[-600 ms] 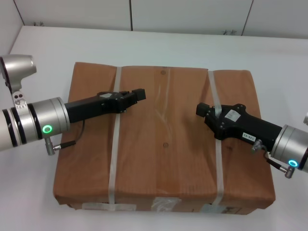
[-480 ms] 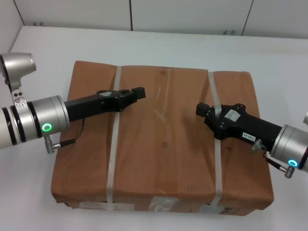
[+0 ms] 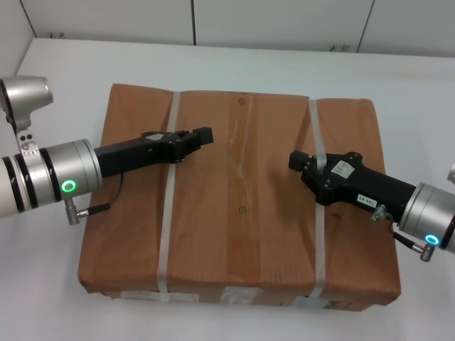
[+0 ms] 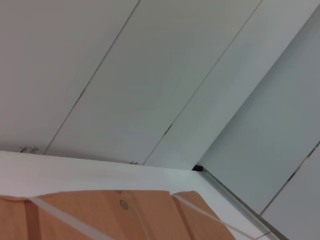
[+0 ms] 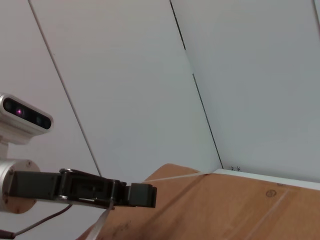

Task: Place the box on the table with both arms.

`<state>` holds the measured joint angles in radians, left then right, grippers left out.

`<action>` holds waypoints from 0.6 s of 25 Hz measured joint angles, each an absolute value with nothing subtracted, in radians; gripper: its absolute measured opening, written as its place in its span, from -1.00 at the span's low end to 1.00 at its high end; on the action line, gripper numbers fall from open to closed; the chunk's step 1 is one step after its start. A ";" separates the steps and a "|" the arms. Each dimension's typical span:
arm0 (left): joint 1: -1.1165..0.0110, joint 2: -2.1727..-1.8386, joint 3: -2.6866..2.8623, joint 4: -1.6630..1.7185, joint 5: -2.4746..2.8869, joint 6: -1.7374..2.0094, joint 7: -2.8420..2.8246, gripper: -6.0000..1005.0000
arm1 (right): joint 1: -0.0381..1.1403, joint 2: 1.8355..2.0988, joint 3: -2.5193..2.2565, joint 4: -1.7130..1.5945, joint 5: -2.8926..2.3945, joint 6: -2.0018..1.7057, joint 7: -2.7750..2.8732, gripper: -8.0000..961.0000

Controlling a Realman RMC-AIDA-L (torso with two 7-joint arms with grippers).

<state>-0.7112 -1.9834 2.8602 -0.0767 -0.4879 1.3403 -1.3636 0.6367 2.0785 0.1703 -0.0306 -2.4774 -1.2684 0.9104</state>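
The brown cardboard box (image 3: 242, 206) lies flat in the middle of the white table (image 3: 234, 67) in the head view, with white labels (image 3: 234, 293) on its near edge. My left gripper (image 3: 202, 136) reaches over the box top from the left and lies across the left white strap (image 3: 169, 206). My right gripper (image 3: 297, 162) reaches in from the right at the right strap (image 3: 318, 241), which its black body partly covers. The box also shows in the left wrist view (image 4: 125, 215) and the right wrist view (image 5: 225, 210). The right wrist view also shows the left gripper (image 5: 142, 195).
White table surface runs around the box on the left, right and far sides. A white panelled wall (image 3: 284, 21) stands behind the table's far edge. The box's near edge is close to the bottom of the head view.
The box's far edge has shifted slightly away from me, and less of its front face shows. Both grippers have stayed at their straps with almost no movement.
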 joint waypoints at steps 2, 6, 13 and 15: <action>-0.712 -1.983 2.860 -0.077 -0.488 1.340 -1.364 -0.85 | 0.637 2.079 0.170 -0.031 -2.477 -1.268 0.911 -0.93; -0.714 -1.983 2.861 -0.077 -0.488 1.335 -1.364 -0.85 | 0.637 2.079 0.170 -0.031 -2.477 -1.265 0.911 -0.92; -0.735 -2.000 2.864 -0.077 -0.478 1.246 -1.337 -0.84 | 0.663 2.078 0.133 -0.021 -2.477 -1.203 0.945 -0.93; -0.741 -2.004 2.864 -0.077 -0.474 1.214 -1.328 -0.84 | 0.674 2.078 0.123 -0.007 -2.477 -1.169 0.949 -0.93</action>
<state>-0.7409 -2.0039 2.8644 -0.0767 -0.4741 1.2137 -1.3283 0.6743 2.0785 0.1228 -0.0071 -2.4775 -1.1691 0.9493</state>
